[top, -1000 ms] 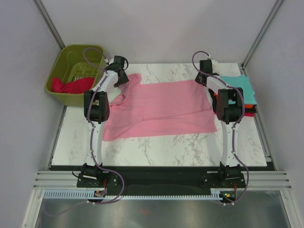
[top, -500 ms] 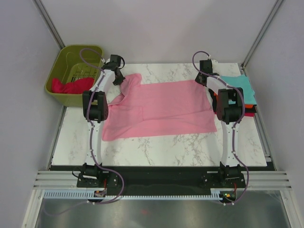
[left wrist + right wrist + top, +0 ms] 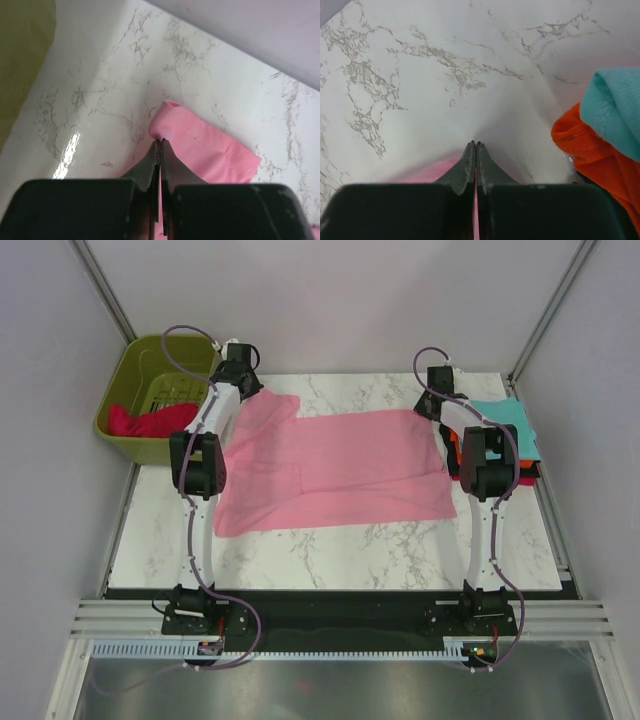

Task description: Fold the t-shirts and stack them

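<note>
The worktop (image 3: 330, 540) carries the pink shirt (image 3: 340, 465), spread almost flat across its middle. Beyond the shirt's far left corner stands the basket (image 3: 130, 445), with a red shirt (image 3: 140, 421) heaped inside. Just off the shirt's right edge sits the stack of folded shirts (image 3: 508, 422), teal on top. My left claw (image 3: 159, 143) is pinched tight on the shirt's far left sleeve, and my right claw (image 3: 476, 145) is clamped on its far right corner. Over the last second I have drawn the left sleeve up and back toward the back wall, so the bunched cloth there now lies smoother. I judge the shirt nearly squared up for its first fold.
</note>
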`<state>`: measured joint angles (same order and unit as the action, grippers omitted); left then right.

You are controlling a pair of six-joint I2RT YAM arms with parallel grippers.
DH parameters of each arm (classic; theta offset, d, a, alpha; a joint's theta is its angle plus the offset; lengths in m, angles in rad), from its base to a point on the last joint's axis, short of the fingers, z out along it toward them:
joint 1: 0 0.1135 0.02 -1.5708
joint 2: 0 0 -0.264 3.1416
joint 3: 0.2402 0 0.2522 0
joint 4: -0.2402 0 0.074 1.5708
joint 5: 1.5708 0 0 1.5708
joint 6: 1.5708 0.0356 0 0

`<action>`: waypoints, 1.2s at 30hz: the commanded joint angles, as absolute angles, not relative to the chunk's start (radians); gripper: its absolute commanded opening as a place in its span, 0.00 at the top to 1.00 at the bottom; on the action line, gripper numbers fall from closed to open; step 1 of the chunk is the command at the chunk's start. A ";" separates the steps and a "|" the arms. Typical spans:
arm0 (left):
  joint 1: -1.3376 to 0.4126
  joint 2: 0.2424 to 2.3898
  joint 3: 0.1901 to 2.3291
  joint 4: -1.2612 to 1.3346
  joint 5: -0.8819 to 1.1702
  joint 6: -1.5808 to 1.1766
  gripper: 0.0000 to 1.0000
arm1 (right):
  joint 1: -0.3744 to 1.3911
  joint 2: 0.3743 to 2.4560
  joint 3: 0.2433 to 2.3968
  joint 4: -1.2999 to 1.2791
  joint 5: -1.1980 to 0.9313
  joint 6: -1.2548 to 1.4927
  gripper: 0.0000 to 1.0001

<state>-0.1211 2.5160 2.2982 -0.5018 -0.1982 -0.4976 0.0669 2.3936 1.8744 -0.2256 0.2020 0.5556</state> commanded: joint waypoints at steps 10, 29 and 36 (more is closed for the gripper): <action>-0.120 2.316 2.142 -0.284 -0.196 -0.388 0.98 | 0.041 2.253 1.836 -0.264 0.182 0.595 1.00; -0.120 2.007 1.640 0.172 -0.005 -0.198 0.98 | 0.035 2.155 1.763 -0.290 0.179 0.584 1.00; -0.112 1.937 1.563 0.192 0.107 -0.161 0.98 | 0.034 2.102 1.697 -0.290 0.189 0.578 1.00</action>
<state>-0.1188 2.0056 1.5890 0.1204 0.0326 -0.2272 0.0406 2.1731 1.7267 -0.2955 0.1783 0.5865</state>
